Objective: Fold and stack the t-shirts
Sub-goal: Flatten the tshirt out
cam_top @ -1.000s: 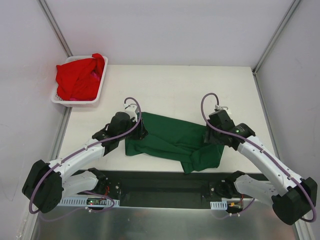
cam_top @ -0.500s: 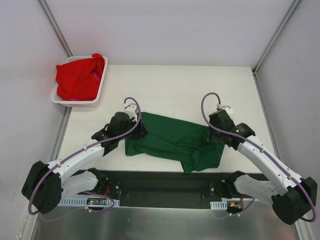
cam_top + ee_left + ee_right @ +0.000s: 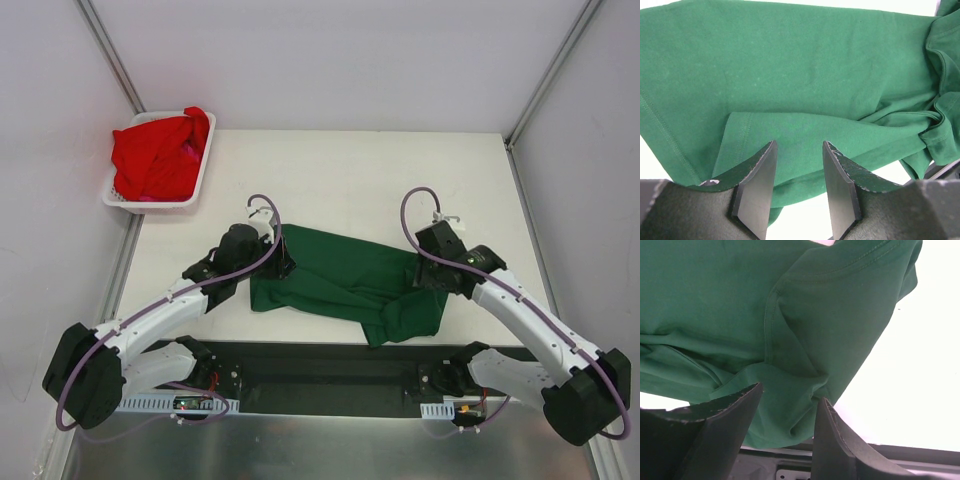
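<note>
A dark green t-shirt (image 3: pixel 340 278) lies crumpled and part folded on the table's near middle, with a bunched sleeve (image 3: pixel 405 318) at its front right. My left gripper (image 3: pixel 281 262) hovers above the shirt's left part. In the left wrist view this gripper (image 3: pixel 799 155) is open, and the shirt lies below its fingertips. My right gripper (image 3: pixel 421 273) is at the shirt's right edge. In the right wrist view it (image 3: pixel 789 394) hovers part open above the green cloth (image 3: pixel 790 410). Red t-shirts (image 3: pixel 158 155) are heaped in the basket.
A white slotted basket (image 3: pixel 190 200) sits at the table's far left corner, against the left wall. Walls stand on the left, back and right. The black base rail (image 3: pixel 330 375) runs along the near edge, just below the shirt.
My right gripper's fingers have drawn a little closer together above the green cloth, and that arm has edged slightly left. The left arm and the shirt have not visibly moved.
</note>
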You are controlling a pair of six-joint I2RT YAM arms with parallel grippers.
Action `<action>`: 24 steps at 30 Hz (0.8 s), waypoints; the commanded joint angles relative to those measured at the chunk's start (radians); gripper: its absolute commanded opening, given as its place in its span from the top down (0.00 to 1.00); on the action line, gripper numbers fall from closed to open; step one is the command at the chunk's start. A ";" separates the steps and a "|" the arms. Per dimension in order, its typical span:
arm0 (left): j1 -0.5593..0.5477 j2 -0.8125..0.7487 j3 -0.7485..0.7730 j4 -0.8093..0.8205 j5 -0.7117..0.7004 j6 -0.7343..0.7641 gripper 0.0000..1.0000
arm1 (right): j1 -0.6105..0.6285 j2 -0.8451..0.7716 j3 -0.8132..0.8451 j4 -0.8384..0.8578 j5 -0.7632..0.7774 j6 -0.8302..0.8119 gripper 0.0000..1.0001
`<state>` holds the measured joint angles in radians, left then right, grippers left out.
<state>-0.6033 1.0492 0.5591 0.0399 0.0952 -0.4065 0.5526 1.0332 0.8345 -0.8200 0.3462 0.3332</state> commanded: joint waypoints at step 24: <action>-0.007 -0.061 -0.027 0.002 -0.029 0.020 0.59 | 0.026 -0.142 -0.014 -0.008 -0.114 -0.002 0.99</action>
<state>-0.6033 1.0058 0.5404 0.0376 0.0910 -0.4030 0.5613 0.9813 0.7963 -0.8192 0.3077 0.3511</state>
